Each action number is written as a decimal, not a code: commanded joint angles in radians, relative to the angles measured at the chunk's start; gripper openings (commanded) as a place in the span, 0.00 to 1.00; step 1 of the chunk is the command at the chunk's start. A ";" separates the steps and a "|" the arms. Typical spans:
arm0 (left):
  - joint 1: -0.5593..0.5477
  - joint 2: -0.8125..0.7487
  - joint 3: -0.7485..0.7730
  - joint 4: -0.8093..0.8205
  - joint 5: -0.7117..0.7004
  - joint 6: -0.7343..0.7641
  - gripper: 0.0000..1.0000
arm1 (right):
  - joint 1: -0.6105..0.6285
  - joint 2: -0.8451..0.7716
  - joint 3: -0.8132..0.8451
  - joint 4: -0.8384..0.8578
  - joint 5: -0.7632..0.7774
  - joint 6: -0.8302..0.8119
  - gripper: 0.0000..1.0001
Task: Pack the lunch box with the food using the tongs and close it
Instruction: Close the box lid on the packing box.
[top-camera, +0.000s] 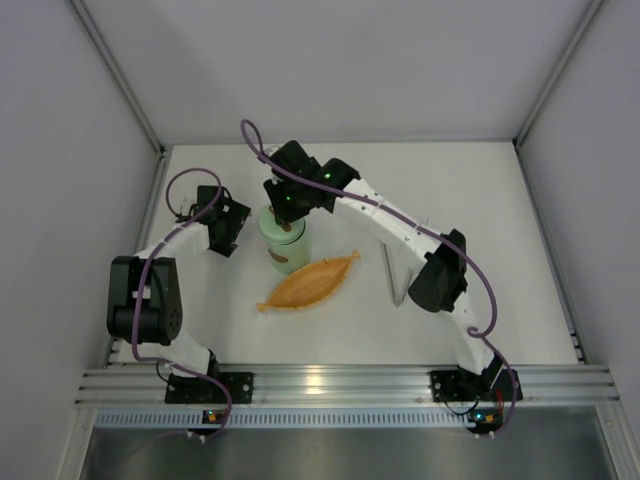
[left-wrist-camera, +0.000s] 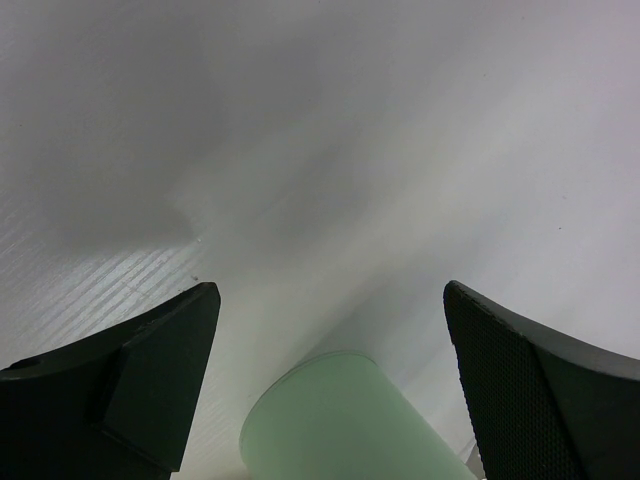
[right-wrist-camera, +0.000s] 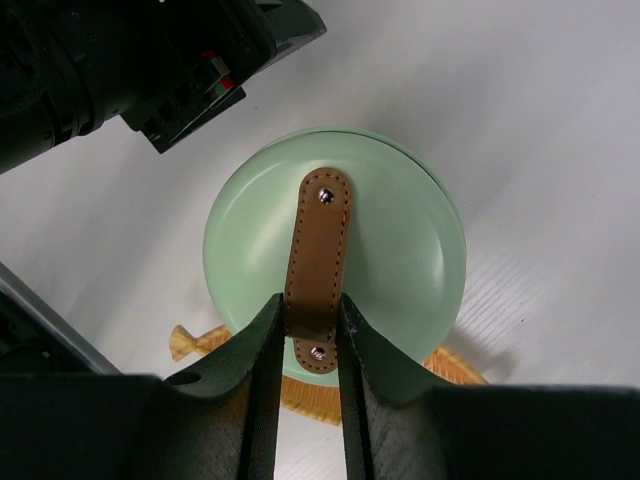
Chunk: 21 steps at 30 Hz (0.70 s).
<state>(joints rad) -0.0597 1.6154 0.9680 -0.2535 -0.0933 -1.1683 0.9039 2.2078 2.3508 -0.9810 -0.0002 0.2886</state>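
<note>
The mint-green lunch box (top-camera: 281, 247) stands upright on the white table, just behind the orange tray. Its round lid (right-wrist-camera: 400, 250) lies over the tub, and whether it is fully seated I cannot tell. My right gripper (right-wrist-camera: 310, 310) is shut on the lid's brown handle (right-wrist-camera: 320, 240) from above. My left gripper (left-wrist-camera: 332, 290) is open at the tub's left side, with the tub wall (left-wrist-camera: 340, 420) low between its fingers and touching neither. The tongs (top-camera: 395, 275) lie on the table to the right. The food is hidden.
An orange leaf-shaped tray (top-camera: 310, 283) lies in front of the tub, and its edge (right-wrist-camera: 310, 400) shows under the lid in the right wrist view. The left arm's wrist (right-wrist-camera: 150, 60) is to the left of the lid. White walls enclose the table.
</note>
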 joint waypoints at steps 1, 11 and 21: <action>-0.002 0.009 -0.006 0.045 0.000 0.002 0.98 | -0.014 -0.049 -0.021 -0.038 0.058 -0.014 0.13; -0.002 0.012 -0.008 0.046 0.004 -0.001 0.98 | -0.014 -0.069 0.007 -0.087 0.082 -0.025 0.14; -0.002 0.011 -0.011 0.046 0.006 -0.004 0.98 | -0.014 -0.108 0.021 -0.074 0.092 -0.016 0.15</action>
<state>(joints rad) -0.0597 1.6283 0.9615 -0.2459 -0.0925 -1.1683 0.9039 2.1857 2.3478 -1.0145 0.0673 0.2806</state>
